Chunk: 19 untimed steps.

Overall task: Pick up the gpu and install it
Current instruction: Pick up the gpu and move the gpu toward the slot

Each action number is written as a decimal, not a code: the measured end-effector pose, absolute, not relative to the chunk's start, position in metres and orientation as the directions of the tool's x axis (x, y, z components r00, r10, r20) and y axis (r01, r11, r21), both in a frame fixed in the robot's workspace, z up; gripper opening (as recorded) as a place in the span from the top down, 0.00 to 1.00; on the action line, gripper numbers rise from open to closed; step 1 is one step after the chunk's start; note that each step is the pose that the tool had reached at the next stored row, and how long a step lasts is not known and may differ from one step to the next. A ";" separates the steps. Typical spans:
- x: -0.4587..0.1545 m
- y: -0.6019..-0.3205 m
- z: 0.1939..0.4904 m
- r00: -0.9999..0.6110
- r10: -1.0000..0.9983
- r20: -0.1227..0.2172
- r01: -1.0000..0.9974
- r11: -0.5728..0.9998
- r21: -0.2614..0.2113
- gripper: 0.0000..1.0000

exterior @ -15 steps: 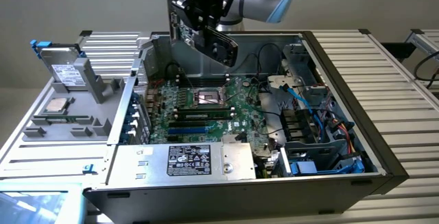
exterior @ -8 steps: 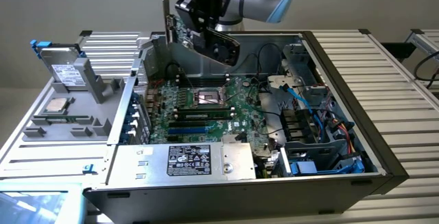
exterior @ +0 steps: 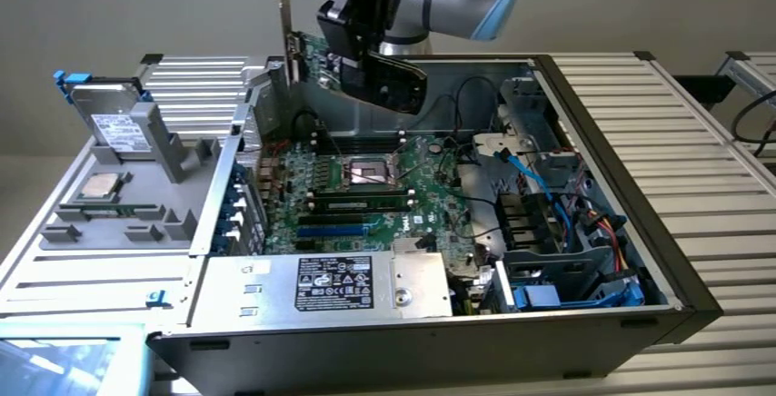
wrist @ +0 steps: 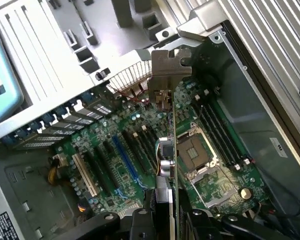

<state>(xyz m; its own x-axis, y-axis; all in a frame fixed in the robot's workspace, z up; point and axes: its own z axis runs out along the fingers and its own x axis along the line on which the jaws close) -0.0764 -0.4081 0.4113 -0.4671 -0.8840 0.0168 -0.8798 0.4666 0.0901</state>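
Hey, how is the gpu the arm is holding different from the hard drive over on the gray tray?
The gpu is clamped in the gripper above the open computer case. The hard drive rests propped in the gray tray beside the case. The gpu shows a green circuit board with a silver end bracket, while the hard drive is silver with a white label. What they share: neither is mounted in the case.

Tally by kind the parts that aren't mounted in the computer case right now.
gpu, held in the gripper: 1
hard drive: 1
processor chip: 1
memory stick: 1
Total: 4
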 end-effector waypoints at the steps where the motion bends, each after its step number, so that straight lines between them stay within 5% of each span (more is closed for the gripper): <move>1: -0.076 -0.408 0.411 -0.451 -0.892 0.017 -0.888 0.451 0.090 0.71; 13: -0.076 -0.408 0.411 -0.258 -0.966 0.017 -0.963 0.258 0.079 0.71; 19: -0.076 -0.408 0.410 -0.192 -0.980 0.050 -0.979 0.194 0.059 0.71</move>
<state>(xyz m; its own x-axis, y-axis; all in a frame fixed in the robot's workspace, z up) -0.0764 -0.4081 0.4105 -0.1915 -0.9802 0.0495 -0.9792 0.1943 0.0587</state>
